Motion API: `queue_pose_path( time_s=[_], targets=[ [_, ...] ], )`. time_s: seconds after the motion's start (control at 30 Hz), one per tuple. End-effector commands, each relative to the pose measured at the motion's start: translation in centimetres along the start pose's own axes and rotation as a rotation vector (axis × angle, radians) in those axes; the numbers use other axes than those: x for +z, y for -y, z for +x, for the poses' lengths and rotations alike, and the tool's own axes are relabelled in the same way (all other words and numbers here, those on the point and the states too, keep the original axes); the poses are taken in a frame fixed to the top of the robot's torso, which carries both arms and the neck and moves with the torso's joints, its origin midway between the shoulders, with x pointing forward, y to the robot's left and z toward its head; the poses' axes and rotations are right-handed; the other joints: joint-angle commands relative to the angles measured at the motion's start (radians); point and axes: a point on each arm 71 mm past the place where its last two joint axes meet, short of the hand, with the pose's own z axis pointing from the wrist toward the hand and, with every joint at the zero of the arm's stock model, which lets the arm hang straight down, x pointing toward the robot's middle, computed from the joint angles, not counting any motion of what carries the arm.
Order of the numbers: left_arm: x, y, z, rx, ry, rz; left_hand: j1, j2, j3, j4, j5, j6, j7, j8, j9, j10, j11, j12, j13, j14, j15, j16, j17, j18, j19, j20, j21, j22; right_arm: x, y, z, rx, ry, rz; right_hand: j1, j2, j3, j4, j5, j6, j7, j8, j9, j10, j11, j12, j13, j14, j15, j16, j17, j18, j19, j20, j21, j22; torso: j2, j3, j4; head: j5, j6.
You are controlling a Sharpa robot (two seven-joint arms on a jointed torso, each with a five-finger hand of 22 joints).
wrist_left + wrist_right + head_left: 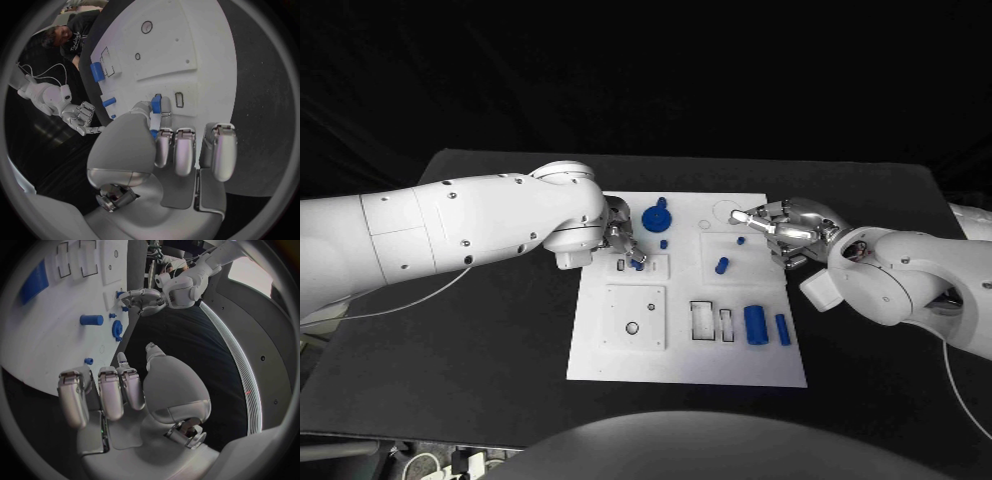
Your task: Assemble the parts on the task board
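Blue part pinched upright in left hand over a slot on the board, likely lining up for insertion. Right hand empty, fingers loosely apart, waiting at board's edge.

Left robot hand pinching a blue part, right robot hand empty, fingers apart

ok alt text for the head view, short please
The robot's left hand pinches a small blue part over a raised panel on the white task board, while the right hand hovers empty at the board's far right edge. More blue parts lie on the board.
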Motion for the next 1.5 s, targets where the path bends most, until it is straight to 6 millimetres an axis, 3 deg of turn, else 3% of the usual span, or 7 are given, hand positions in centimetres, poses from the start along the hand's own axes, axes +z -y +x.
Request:
queue_pose_path(
  time_s=[0.03,0.67,1.1,1.17,1.27,1.5],
  targets=[
    [-0.03,-0.65,-0.02,0.000,0.009,-0.093,0.011,0.002,0.007,0.001,-0.006,0.006,-0.010,0.004,0.002,0.104,-0.008,0.002,0.263,0.104,-0.009,0.003,0.263,-0.007,0.105,-0.010,0.002,0.263,-0.01,0.09,0.01,-0.001,0.000,0.006,-0.009,0.001,-0.004,0.002,0.004,0.001,0.003,-0.004,-0.002,0.105,-0.007,0.004,0.264,0.102,-0.005,0.004,0.263,-0.014,0.105,-0.007,0.004,0.263,0.000,-0.0003,0.0004,0.000,0.000],
    [0.17,-0.58,0.06,0.015,-0.020,-0.106,0.010,0.002,0.008,0.002,-0.006,0.006,-0.010,0.004,0.003,0.104,-0.008,0.002,0.263,0.104,-0.009,0.003,0.263,-0.007,0.105,-0.010,0.002,0.263,-0.08,0.09,0.07,0.000,0.000,0.009,-0.008,0.003,-0.004,0.002,0.005,0.000,0.003,-0.004,-0.002,0.105,-0.006,0.004,0.264,0.102,-0.004,0.004,0.263,-0.014,0.105,-0.007,0.004,0.263,0.000,0.0009,-0.0014,0.002,0.000],
    [0.22,-0.59,0.12,0.024,-0.031,-0.114,0.002,-0.002,0.004,0.003,-0.011,-0.002,-0.007,-0.001,0.006,0.104,-0.006,0.002,0.263,0.104,-0.008,0.003,0.263,-0.007,0.105,-0.010,0.002,0.263,-0.12,0.10,0.04,0.001,0.002,0.010,-0.008,0.005,-0.005,0.002,0.006,0.000,0.004,-0.005,-0.002,0.105,-0.006,0.004,0.264,0.102,-0.004,0.004,0.263,-0.014,0.105,-0.007,0.004,0.263,0.000,-0.0003,0.0005,-0.002,0.000],
    [0.23,-0.64,0.13,0.026,-0.034,-0.115,-0.016,-0.008,-0.005,0.003,-0.028,-0.005,-0.005,-0.005,0.010,0.104,-0.004,0.002,0.263,0.104,-0.006,0.003,0.263,-0.007,0.105,-0.010,0.002,0.263,-0.11,0.10,0.05,0.001,0.001,0.010,-0.008,0.005,-0.005,0.002,0.006,0.000,0.004,-0.005,-0.002,0.105,-0.006,0.004,0.264,0.102,-0.004,0.004,0.263,-0.014,0.105,-0.007,0.004,0.263,-0.001,-0.0001,0.0004,-0.001,0.000],
    [0.22,-0.68,0.15,0.029,-0.038,-0.117,-0.058,-0.016,-0.028,0.004,-0.079,-0.005,-0.002,-0.012,0.016,0.104,-0.001,0.002,0.263,0.104,-0.004,0.003,0.263,-0.007,0.105,-0.008,0.002,0.263,-0.10,0.10,0.06,0.001,0.001,0.010,-0.008,0.005,-0.005,0.002,0.006,0.000,0.004,-0.005,-0.002,0.105,-0.006,0.004,0.264,0.102,-0.004,0.004,0.263,-0.014,0.105,-0.007,0.004,0.263,0.000,0.0001,0.0007,0.000,0.000],
    [0.22,-0.69,0.18,0.032,-0.041,-0.119,-0.143,-0.029,-0.098,0.006,-0.291,0.004,0.003,-0.027,0.022,0.104,0.004,0.002,0.263,0.104,0.001,0.003,0.263,-0.007,0.105,-0.004,0.002,0.263,-0.07,0.11,0.08,0.007,0.001,0.012,-0.008,0.005,-0.005,0.002,0.006,0.000,0.004,-0.005,-0.002,0.105,-0.006,0.004,0.264,0.102,-0.004,0.004,0.263,-0.014,0.105,-0.007,0.004,0.263,0.000,0.0001,0.0002,-0.001,0.000]
  ],
)
